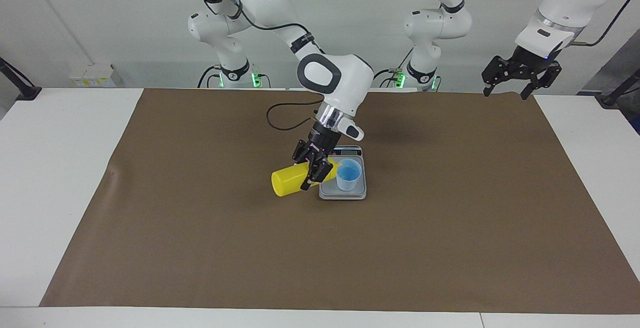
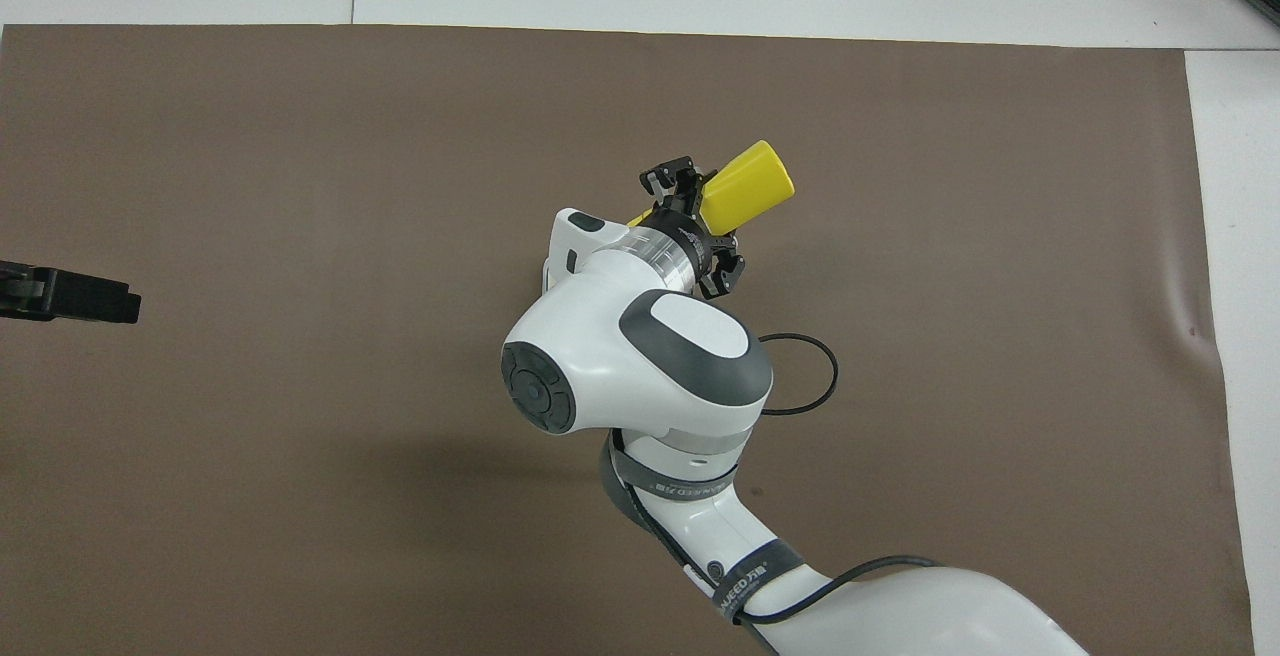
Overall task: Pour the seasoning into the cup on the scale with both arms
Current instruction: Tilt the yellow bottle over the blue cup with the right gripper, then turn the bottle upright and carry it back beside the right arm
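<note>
A brown mat (image 1: 200,248) covers the middle of a white worktop (image 1: 50,178). Near its centre sits the silver-grey scale (image 1: 345,194), with the light-blue cup (image 1: 348,174) upright on its plate. The right arm's hand (image 1: 314,168) is clamped on the yellow seasoning bottle (image 1: 287,182), which is tipped almost flat, its nozzle end at the cup's rim and its base pointing toward the right arm's end of the worktop. No stream can be made out, so the pour looks just under way. To do it well, the nozzle should stay over the cup's mouth while the base rises slowly, without nudging the light cup. The left hand (image 1: 520,75), its fingers apart, waits in the air above the left arm's end of the mat. Bare mat lies all around the scale, so there is ample room to tilt or withdraw.
</note>
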Robot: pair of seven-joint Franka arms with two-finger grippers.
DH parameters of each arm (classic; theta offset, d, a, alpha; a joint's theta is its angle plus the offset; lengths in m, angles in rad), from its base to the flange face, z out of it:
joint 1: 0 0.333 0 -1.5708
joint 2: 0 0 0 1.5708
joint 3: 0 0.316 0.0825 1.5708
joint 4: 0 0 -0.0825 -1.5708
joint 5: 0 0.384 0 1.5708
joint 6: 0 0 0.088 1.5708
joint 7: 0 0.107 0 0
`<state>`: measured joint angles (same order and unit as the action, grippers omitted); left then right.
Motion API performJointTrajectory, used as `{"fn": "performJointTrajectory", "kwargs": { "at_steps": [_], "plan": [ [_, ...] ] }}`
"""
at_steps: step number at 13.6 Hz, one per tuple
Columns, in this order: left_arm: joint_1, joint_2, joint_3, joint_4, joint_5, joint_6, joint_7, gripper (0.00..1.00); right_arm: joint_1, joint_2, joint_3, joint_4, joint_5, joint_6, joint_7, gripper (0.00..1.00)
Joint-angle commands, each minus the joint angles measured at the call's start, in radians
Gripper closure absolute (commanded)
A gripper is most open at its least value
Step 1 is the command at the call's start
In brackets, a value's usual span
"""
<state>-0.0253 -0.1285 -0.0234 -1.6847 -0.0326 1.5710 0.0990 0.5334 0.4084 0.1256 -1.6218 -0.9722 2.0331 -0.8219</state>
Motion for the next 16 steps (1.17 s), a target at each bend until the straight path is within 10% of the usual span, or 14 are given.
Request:
{"fn": "performJointTrajectory", "kwargs": {
  "at_steps": [1, 16],
  "plan": [
    [0.011, -0.023, -0.006, -0.026, -0.013, 0.0, -0.002, 0.0, -0.039, -0.069, 0.014, -0.012, 0.104, -0.002, -0.054, 1.0],
    [-0.005, -0.028, -0.016, -0.038, 0.008, 0.029, -0.137, 0.0, -0.312, -0.282, 0.014, -0.084, 0.846, 0.05, -0.15, 1.0]
  ]
}}
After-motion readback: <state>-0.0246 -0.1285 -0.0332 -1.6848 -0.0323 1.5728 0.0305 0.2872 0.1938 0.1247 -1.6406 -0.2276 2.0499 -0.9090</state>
